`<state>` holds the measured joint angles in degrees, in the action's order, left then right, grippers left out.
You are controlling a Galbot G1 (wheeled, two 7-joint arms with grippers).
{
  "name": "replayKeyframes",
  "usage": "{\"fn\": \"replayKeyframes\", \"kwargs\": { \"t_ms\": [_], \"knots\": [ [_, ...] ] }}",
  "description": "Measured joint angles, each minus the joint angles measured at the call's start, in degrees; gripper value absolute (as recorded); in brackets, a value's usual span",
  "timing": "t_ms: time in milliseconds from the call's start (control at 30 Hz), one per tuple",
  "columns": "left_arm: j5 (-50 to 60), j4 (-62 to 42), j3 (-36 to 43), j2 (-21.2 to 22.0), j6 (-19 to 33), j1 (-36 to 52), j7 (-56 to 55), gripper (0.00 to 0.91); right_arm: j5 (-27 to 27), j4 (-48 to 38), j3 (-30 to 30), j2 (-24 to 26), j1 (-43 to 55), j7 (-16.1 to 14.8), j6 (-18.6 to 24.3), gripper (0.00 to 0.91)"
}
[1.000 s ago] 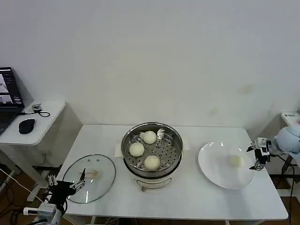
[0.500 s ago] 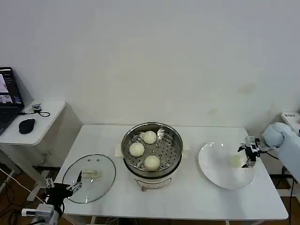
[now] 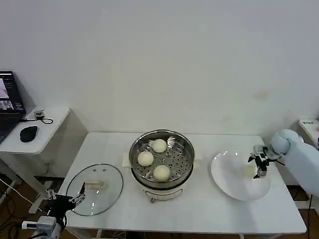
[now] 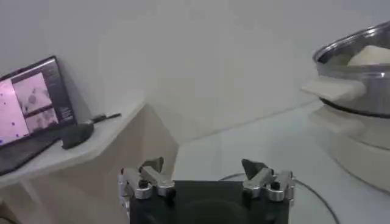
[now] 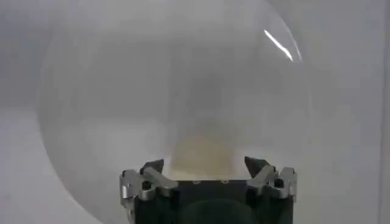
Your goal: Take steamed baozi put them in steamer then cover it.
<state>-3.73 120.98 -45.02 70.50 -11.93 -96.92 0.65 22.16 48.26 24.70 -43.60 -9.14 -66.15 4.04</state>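
right gripper (image 3: 259, 168) | hovering, jaws spread, over our pale round baozi (image 5: 201, 157) on plate (image 3: 227, 181) | left gripper (image 3: 64, 200) idling, released, off table's front-left corner

This looks like a lab or test room set up for robot trials, not a real kitchen. A plain white table (image 3: 199, 214) stands against a bare white wall (image 3: 164, 59) with no cupboards, tiles or counters around it. On the left, a small white side desk (image 3: 42, 124) holds an open laptop (image 3: 9, 104) with its screen lit, a dark computer mouse (image 3: 28, 133) and a small cabled device (image 3: 40, 115). Loose cables (image 3: 10, 191) trail on the brown floor below the desk. The cooking gear sits alone on the table, laid out like a staged exercise.
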Motion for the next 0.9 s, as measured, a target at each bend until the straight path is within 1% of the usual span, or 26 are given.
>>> {"fn": "replayKeyframes", "kwargs": {
  "t_ms": [333, 467, 633, 700, 900],
  "knots": [
    [-0.16, 0.02, -0.38, -0.22, -0.05, -0.01, 0.03, 0.907, 3.12, -2.19, -0.52, -1.82, 0.18, 0.13, -0.19, 0.806],
    [-0.17, -0.01, -0.61, -0.22, -0.05, -0.11, 0.04, 0.907, 3.81, -2.47, -0.57, -2.05, 0.3, 0.03, -0.31, 0.756],
    [-0.25, 0.15, -0.82, -0.17, -0.04, -0.29, 0.04, 0.907, 4.04, -2.35, -0.57, -1.92, 0.37, -0.47, -0.56, 0.756],
    [-0.25, 0.31, -0.86, -0.14, -0.04, -0.37, 0.05, 0.907, 4.01, -2.11, -0.47, -1.68, 0.51, -0.57, -0.73, 0.736],
    [-0.26, 0.78, -0.96, -0.05, -0.04, -0.54, 0.04, 0.907, 2.83, 0.19, 0.52, -0.01, 1.36, -1.75, -1.51, 0.725]
  ]
}}
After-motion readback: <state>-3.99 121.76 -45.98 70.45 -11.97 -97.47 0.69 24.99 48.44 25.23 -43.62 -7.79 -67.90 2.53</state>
